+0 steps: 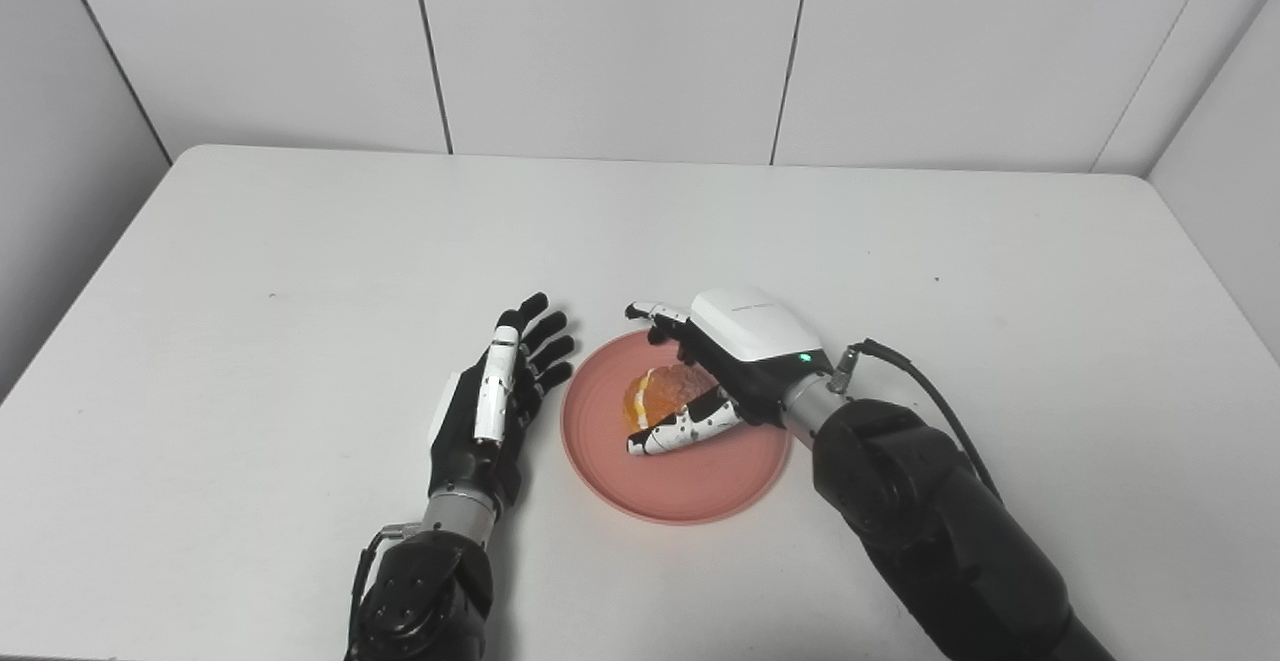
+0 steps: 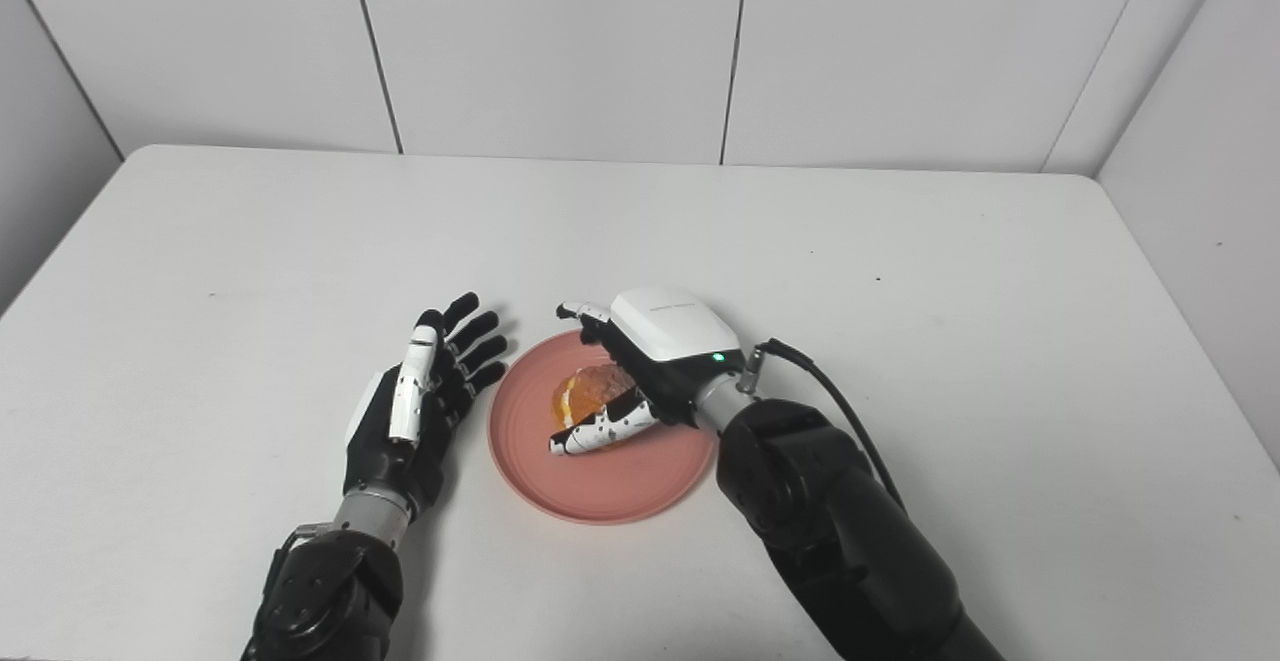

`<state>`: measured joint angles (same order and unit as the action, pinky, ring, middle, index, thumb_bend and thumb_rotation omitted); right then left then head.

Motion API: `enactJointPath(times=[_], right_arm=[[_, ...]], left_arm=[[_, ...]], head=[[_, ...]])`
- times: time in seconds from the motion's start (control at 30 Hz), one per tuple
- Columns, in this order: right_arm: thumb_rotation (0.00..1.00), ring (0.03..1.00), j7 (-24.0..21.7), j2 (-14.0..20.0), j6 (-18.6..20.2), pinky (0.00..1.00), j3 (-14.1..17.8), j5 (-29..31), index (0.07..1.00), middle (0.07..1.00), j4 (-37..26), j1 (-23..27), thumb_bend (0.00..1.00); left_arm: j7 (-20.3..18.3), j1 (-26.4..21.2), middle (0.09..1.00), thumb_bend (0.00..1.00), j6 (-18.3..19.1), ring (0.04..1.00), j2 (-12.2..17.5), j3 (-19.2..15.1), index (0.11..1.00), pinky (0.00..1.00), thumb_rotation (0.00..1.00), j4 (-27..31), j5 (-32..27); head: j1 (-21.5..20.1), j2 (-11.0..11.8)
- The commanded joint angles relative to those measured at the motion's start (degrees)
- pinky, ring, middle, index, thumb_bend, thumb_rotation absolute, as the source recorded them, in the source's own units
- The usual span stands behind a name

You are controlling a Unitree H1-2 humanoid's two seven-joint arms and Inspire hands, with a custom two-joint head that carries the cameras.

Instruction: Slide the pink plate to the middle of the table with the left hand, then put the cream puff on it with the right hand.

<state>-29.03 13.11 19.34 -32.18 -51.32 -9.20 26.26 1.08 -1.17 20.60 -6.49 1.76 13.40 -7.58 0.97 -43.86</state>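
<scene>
Pink plate (image 1: 690, 486), lower centre of desk (image 1: 300, 271): cream puff (image 1: 655, 396), apparently gripped by right hand (image 1: 715, 371). Left hand (image 1: 500, 396) beside the plate's left rim, fingers spread, empty.

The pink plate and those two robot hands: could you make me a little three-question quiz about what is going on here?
1. True or false: the cream puff is over the pink plate.
2. Which hand is around the cream puff? A) the left hand B) the right hand C) neither
3. Fill in: the left hand, fingers spread and holding nothing, sits just ____ the plate's rim, on the white table.

Key
1. True: the puff is inside the plate's outline, with the right hand's fingers curled by it; whether it rests on the plate cannot be told.
2. B
3. Outside, beside the plate.
</scene>
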Motion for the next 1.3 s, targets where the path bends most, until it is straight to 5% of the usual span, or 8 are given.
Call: enactJointPath(times=[0.0, 0.33, 0.67, 0.8, 0.97, 1.27], right_arm=[[0.54, 0.709, -0.26, -0.19, -1.38, 0.53, 1.00, -0.61, 0.895, 0.810, -2.87, 3.18, 0.80], [0.56, 0.717, -1.54, -0.93, -0.64, 0.52, 4.05, -1.21, 0.901, 0.835, -8.57, 4.62, 0.83], [0.61, 0.782, -0.14, -1.62, 0.55, 0.59, 13.98, 4.73, 0.938, 0.880, -15.99, 4.11, 0.83], [0.64, 0.839, 2.30, -2.43, -0.52, 0.69, 18.59, 9.83, 0.953, 0.901, -15.86, 3.22, 0.81], [0.68, 0.839, 6.79, -5.07, 0.09, 0.68, 23.42, 16.02, 0.977, 0.905, -16.26, -0.37, 0.82], [0.86, 0.867, 13.53, -9.76, 0.42, 0.73, 27.51, 21.62, 1.000, 0.935, -17.34, -8.80, 0.83]], left_arm=[[0.03, -1.98, 0.876, 0.45, -0.76, 0.862, -0.51, 0.08, 0.866, 0.86, 1.00, 1.95, 0.03], [-0.22, -2.08, 0.876, 0.45, -1.23, 0.871, -0.09, -0.42, 0.864, 0.86, 1.00, 1.74, -0.13], [-0.22, -2.03, 0.886, 0.46, -1.29, 0.875, 0.18, -0.91, 0.871, 0.87, 1.00, 2.39, -0.12], [-0.04, -2.07, 0.887, 0.46, -1.92, 0.875, 0.45, -1.11, 0.870, 0.88, 1.00, 2.43, 0.43], [-0.26, -1.92, 0.881, 0.48, -2.56, 0.870, 1.30, -0.81, 0.863, 0.87, 1.00, 3.05, 1.59], [-0.22, -1.20, 0.882, 0.47, -4.44, 0.871, 2.01, -0.60, 0.863, 0.87, 0.98, 4.07, 2.46]], head=[[0.07, -0.05], [-0.40, 0.24], [-0.57, 0.45], [-0.75, 0.48], [-1.14, 0.52], [-1.17, 0.50]])
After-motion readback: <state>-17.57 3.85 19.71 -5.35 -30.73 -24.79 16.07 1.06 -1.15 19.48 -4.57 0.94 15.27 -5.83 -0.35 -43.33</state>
